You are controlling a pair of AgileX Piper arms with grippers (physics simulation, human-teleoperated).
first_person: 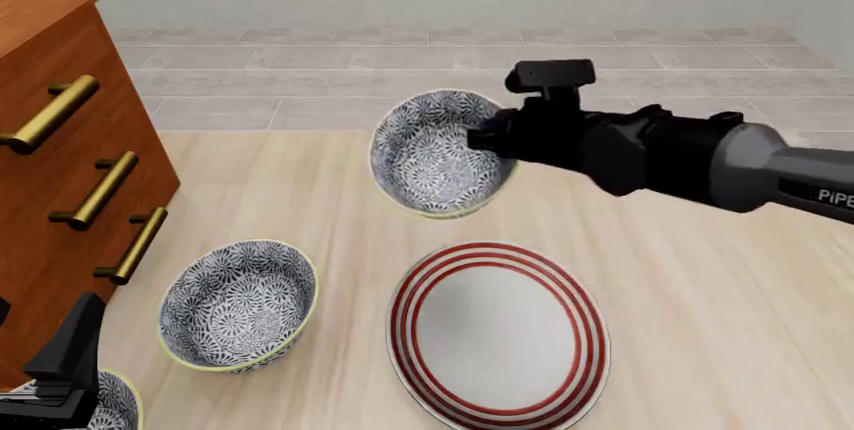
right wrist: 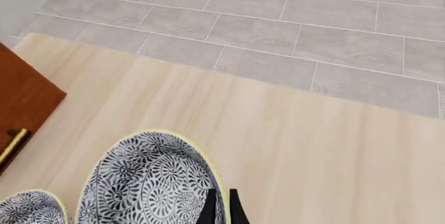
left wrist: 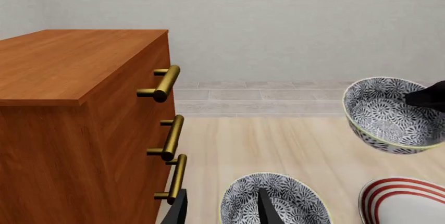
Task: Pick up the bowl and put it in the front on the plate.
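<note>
Over the pale wooden table (first_person: 694, 280), the right gripper (first_person: 489, 138) is pinching the bowl (first_person: 438, 153) by its rim, tilted, airborne; the plate (first_person: 497, 331) is lying below. The left gripper (left wrist: 221, 208) is gaping apart.

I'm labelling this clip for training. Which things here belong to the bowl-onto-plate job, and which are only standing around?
In the job:
blue-grey floral bowl, tilted and lifted
right claw, shut on its rim
large white red-ringed plate

Standing around:
second floral bowl
third floral bowl, partly hidden
wooden brass-handled drawer cabinet
left claw, open
</note>
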